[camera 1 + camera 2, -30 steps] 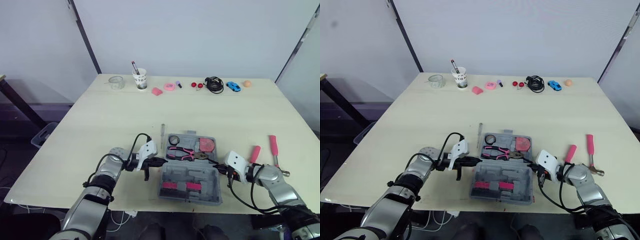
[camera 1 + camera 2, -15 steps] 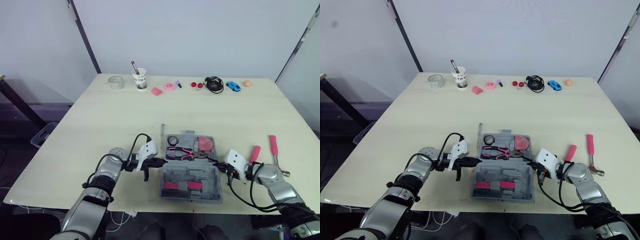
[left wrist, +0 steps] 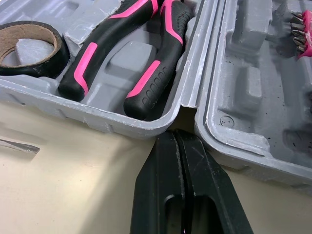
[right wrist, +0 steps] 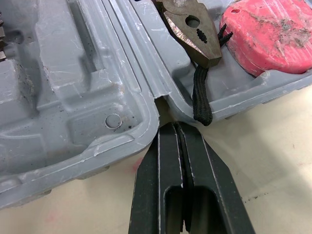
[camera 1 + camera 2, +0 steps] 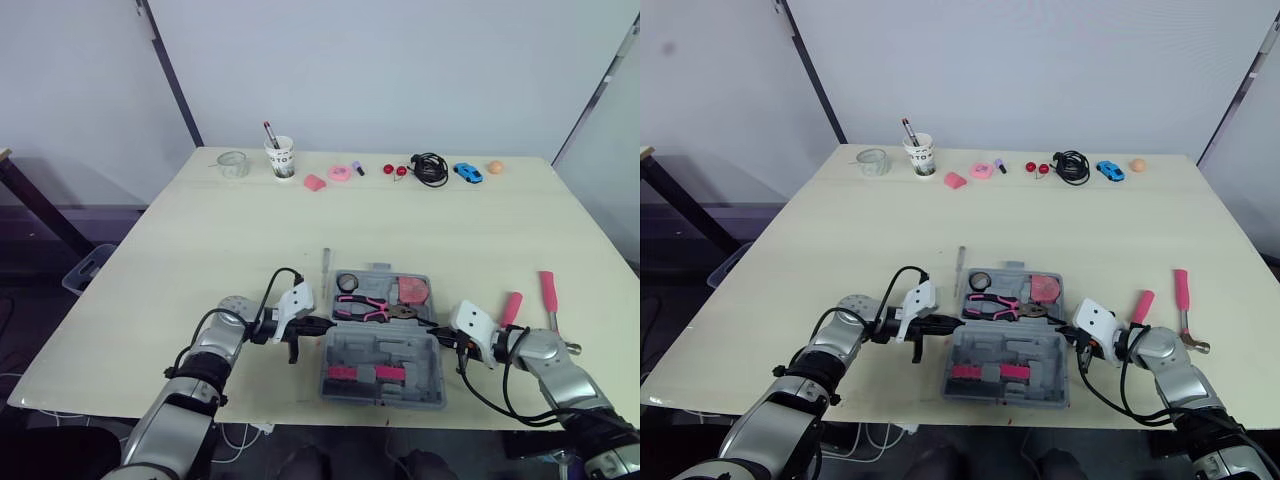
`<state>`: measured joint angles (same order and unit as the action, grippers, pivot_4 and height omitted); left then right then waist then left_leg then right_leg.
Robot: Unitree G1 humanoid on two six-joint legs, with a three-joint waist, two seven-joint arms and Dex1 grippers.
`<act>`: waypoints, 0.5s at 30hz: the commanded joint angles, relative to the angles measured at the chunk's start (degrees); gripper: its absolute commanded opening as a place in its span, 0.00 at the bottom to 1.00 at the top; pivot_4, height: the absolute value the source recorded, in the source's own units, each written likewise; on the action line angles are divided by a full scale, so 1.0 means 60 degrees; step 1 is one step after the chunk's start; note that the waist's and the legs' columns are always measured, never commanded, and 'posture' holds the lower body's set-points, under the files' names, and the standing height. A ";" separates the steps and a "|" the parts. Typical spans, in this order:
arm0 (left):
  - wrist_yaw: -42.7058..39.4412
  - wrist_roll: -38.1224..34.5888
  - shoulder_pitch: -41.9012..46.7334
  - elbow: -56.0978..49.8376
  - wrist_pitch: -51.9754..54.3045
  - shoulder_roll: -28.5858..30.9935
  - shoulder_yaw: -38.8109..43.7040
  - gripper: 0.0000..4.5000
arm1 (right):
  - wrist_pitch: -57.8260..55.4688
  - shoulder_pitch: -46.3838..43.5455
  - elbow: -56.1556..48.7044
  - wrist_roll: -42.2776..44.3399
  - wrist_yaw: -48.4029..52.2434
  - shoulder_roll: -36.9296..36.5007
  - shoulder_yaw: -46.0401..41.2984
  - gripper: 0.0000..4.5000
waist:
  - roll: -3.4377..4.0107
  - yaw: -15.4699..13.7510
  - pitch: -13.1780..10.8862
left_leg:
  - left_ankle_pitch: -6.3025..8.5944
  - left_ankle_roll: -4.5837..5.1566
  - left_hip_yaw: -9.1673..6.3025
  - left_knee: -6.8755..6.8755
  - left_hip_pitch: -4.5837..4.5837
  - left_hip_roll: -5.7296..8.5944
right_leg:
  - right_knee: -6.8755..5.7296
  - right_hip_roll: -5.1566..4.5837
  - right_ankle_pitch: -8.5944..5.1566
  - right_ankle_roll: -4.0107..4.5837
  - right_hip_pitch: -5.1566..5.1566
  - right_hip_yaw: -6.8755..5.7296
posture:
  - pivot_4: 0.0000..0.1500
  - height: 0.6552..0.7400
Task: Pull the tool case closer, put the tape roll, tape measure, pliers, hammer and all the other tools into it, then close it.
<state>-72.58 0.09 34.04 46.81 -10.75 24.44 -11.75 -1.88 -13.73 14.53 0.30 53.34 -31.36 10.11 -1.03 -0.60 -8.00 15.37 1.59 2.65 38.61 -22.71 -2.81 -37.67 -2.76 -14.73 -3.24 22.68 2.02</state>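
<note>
Tool case lies open near the near edge of the pale table, between the arms. Left gripper and right gripper, jaws together, sit at its hinge notches. Hammer lies right of the case, long axis near-to-far, nearest the right arm. White wall behind.

Pale wooden table, open grey tool case lying between left gripper and right gripper, screwdriver just beyond the left gripper, pink-handled tool and hammer outside the right gripper, glass, paper cup, black cable, blue toy car far beyond both.
</note>
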 commanded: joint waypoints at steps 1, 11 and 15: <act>-0.0311 0.0284 -0.0227 -0.0089 0.0061 -0.0365 -0.0580 0.00 | 0.0194 -0.0030 -0.0425 0.0255 0.0063 0.0025 -0.0108 0.00 | 0.0000 -0.0002 0.0000 | 0.0000 0.0000 0.0000 0.0000 0.0000 0.0000 | 0.0000 0.0000 0.0000 0.0000 0.0000 0.0000 | 1.00 1.00; -0.0330 0.0319 -0.0235 -0.0076 0.0030 -0.0500 -0.0627 0.00 | 0.0162 0.0016 -0.0414 0.0269 0.0084 -0.0053 -0.0125 0.00 | 0.0000 -0.0033 0.0000 | 0.0000 0.0000 0.0001 0.0000 -0.0003 0.0002 | 0.0004 -0.0002 0.0000 0.0000 -0.0001 0.0000 | 1.00 1.00; -0.0301 0.0336 -0.0215 -0.0047 0.0033 -0.0532 -0.0619 0.00 | 0.0166 0.0021 -0.0428 0.0262 0.0082 -0.0089 -0.0133 0.00 | 0.0000 -0.0038 0.0000 | 0.0000 0.0000 0.0001 0.0000 -0.0003 0.0004 | 0.0005 -0.0003 0.0000 0.0000 -0.0001 0.0000 | 1.00 1.00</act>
<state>-72.74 0.38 33.95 46.60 -10.75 23.82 -11.76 -1.88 -13.53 14.52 0.48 53.42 -32.06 9.93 -1.03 -0.83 -7.99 15.37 1.59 2.66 38.61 -22.73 -2.79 -37.64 -2.77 -14.73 -3.24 22.68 2.02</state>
